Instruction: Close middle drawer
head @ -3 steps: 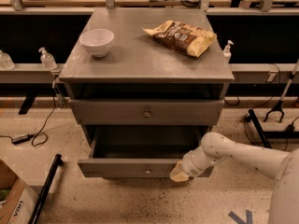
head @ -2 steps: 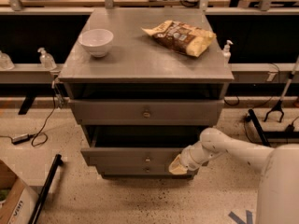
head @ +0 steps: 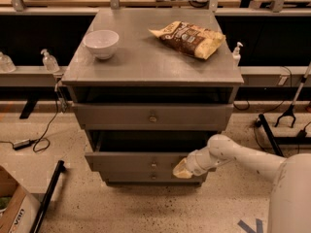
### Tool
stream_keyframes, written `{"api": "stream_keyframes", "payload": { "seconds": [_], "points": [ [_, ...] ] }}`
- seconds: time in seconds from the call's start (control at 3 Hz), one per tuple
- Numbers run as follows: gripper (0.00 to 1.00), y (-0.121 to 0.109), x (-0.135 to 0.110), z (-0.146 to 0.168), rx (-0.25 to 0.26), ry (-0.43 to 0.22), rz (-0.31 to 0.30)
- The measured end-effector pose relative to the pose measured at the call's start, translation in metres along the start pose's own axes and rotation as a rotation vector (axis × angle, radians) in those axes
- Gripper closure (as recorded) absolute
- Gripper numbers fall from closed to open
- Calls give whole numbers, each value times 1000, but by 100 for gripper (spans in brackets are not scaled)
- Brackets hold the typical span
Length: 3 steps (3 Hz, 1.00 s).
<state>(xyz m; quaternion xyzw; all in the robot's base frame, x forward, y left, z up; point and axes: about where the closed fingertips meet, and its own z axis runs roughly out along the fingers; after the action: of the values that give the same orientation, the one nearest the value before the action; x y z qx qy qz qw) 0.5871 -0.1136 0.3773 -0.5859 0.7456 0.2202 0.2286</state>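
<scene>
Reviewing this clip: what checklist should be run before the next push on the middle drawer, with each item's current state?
1. Gripper placed at the front of the middle drawer, right of its knob: ok.
2. Middle drawer fully shut: not ok. It juts out, with a dark gap above its front.
3. Nothing inside the drawer blocking its travel: cannot tell, the interior is dark.
4. Bowl and snack bag resting on the cabinet top, not overhanging: ok.
5. Push centred on the front: not ok, the contact is off to the right, so it may skew.
</scene>
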Motion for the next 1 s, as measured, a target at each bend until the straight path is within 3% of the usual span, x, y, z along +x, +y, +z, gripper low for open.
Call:
{"api": "stream_keyframes", "payload": {
  "seconds": [0.33,0.67,1.0],
  "points": [
    [100,-20,-10,14,44,-67,-41],
    [100,-20,-10,15,44,-67,-41],
    [73,-18,-10,18,38,-68,-40]
  ]
}}
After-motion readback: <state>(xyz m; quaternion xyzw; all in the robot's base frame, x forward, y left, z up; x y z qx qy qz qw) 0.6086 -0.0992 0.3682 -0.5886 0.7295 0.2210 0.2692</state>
